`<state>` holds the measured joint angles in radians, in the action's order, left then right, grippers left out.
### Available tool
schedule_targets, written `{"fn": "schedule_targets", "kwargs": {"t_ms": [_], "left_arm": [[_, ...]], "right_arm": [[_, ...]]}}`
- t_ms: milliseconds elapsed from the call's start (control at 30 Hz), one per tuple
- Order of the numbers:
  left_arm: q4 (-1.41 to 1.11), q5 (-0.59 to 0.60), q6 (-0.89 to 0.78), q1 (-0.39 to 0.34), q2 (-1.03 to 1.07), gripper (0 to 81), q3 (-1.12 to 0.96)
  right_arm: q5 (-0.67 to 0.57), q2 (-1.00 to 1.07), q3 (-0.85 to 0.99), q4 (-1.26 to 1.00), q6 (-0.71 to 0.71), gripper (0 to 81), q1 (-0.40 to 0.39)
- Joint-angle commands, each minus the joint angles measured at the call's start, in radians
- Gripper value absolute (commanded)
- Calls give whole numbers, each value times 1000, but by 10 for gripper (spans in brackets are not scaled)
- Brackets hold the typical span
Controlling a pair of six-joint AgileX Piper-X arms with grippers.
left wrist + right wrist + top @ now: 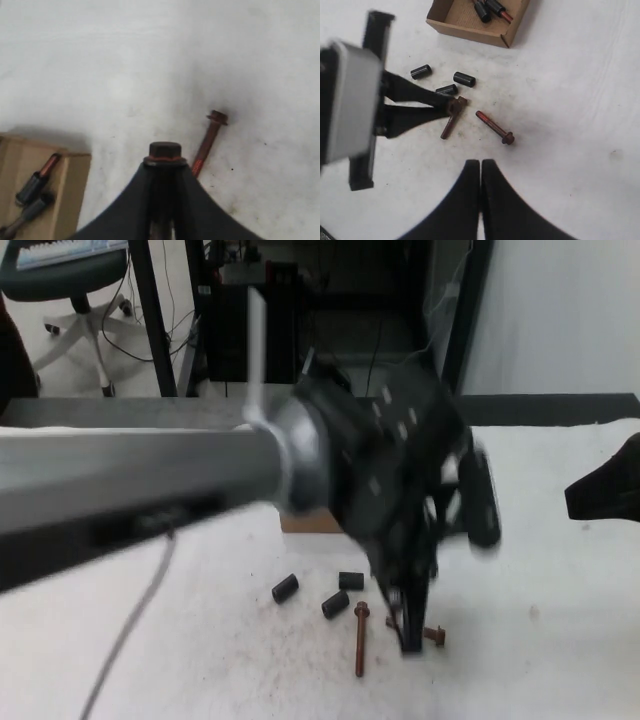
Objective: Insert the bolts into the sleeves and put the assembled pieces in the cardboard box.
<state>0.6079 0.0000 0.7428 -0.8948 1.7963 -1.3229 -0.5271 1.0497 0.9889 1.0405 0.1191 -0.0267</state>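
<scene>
My left gripper point(165, 167) is shut on a rusty bolt point(165, 150), whose head sticks out past the fingertips. From the right wrist view, the left gripper point(451, 106) holds that bolt point(448, 125) low over the white table, next to three black sleeves point(446, 90). A second bolt point(495, 128) lies loose on the table beside it. The cardboard box point(470, 31) holds assembled pieces point(490, 7). My right gripper point(480, 167) hangs above the table, shut with nothing in it. In the high view, the left gripper point(410, 640) points down among the loose bolt point(360, 640) and sleeves point(335, 604).
The left arm point(150, 475) crosses the high view from the left and hides most of the box point(310, 523). A dark part of the other arm point(605, 490) is at the right edge. White table surface point(540, 640) spreads around the parts.
</scene>
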Motion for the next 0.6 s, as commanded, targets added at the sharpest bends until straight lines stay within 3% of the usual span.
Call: {"fn": "schedule_targets", "kwargs": {"t_ms": [0, 133, 300, 433, 567], "left_arm": [[7, -31, -316, 70, -140, 3, 1], [-9, -40, -538, 161, -258, 3, 92], [-111, -26, -667, 279, -434, 3, 332], [-258, 106, -817, 383, -594, 3, 587], [-480, 253, -944, 475, -730, 3, 787]], "right_arm": [[-27, -9, 2, 3, 5, 8, 2], [-28, -9, 2, 3, 5, 8, 2], [-30, -9, 2, -11, 5, 8, -13], [-30, 11, 2, -63, 0, 8, -65], [-28, 87, 2, -142, -42, 8, -166]]}}
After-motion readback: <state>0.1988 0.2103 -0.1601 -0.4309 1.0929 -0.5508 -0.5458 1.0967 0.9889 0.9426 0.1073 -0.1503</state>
